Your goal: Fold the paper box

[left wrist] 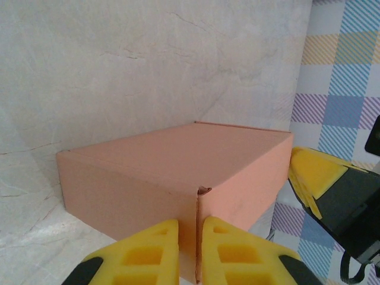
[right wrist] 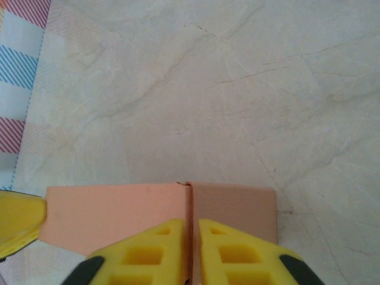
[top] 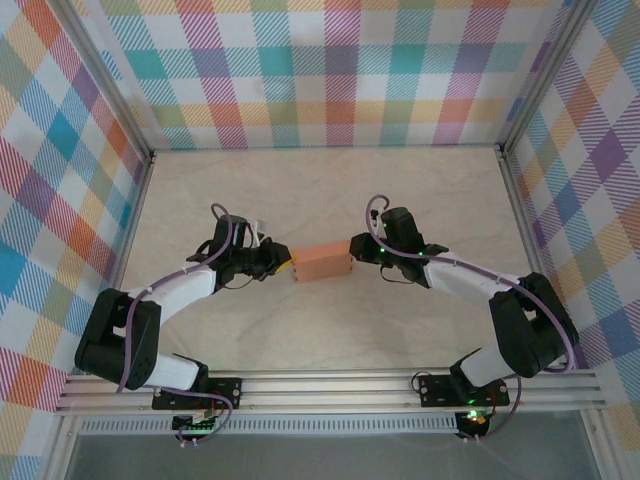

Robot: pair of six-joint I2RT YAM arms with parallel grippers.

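Paper box (top: 320,264): closed up, middle of table (top: 300,200) | left gripper (left wrist: 190,255): I see it pinching one corner edge | right gripper (right wrist: 191,249): pinching the opposite corner (fingers nearly together)

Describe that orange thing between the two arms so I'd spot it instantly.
Look to the middle of the pale marbled table, where the left gripper and right gripper face each other. Between them sits the paper box: a small closed salmon-orange block, plain and unmarked against the checked walls.
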